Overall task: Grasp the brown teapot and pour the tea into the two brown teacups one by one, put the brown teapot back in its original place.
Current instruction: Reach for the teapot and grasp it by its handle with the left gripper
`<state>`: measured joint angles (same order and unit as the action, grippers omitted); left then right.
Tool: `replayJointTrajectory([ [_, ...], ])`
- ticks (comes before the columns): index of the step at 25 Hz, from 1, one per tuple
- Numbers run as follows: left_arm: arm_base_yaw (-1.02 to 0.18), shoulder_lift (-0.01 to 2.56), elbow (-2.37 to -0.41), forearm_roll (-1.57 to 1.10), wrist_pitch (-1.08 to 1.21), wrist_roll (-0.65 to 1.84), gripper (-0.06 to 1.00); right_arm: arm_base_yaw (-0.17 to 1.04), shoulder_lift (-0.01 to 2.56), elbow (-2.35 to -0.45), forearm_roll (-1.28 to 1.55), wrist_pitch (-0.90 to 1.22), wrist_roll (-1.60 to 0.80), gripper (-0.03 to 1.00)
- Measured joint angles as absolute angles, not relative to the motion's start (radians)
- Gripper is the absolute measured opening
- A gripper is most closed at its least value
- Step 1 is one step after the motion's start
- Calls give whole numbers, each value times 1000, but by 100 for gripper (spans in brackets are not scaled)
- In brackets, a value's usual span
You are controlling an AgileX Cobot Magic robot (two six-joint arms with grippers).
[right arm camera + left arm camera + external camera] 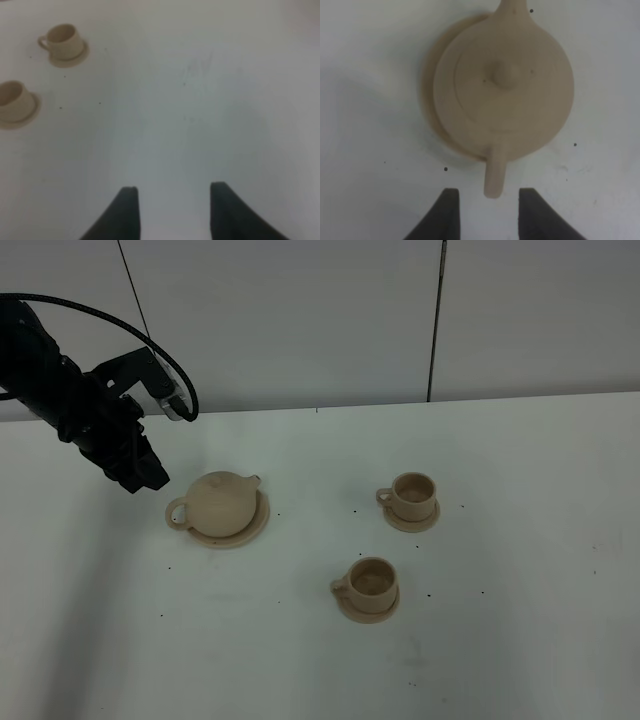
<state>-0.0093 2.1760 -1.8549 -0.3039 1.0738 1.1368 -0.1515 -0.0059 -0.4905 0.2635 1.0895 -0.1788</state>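
Note:
The brown teapot [222,502] sits with its lid on upon its wide saucer, the original place [259,524], left of centre on the white table. Its loop handle [178,513] points left, towards my left gripper [146,476], which hovers just beside it. In the left wrist view the teapot [505,85] lies on its saucer [429,85]. My left gripper [489,192] is open, with the handle tip [495,172] just ahead of the fingers, untouched. The two brown teacups [413,494] [371,581] stand on their small saucers to the right. My right gripper [174,187] is open and empty over bare table, the cups [62,41] [12,100] far off.
The white table [520,540] ends at a white panelled wall [300,320] behind. Small dark specks dot the tabletop. The right arm does not show in the high view.

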Motion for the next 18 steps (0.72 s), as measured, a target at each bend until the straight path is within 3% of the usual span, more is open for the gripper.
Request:
replayJointTrajectory([
  [18, -14, 2239, -1855, -306, 1080, 1116, 35, -152, -6, -491, 264, 1089, -179, 33],
])
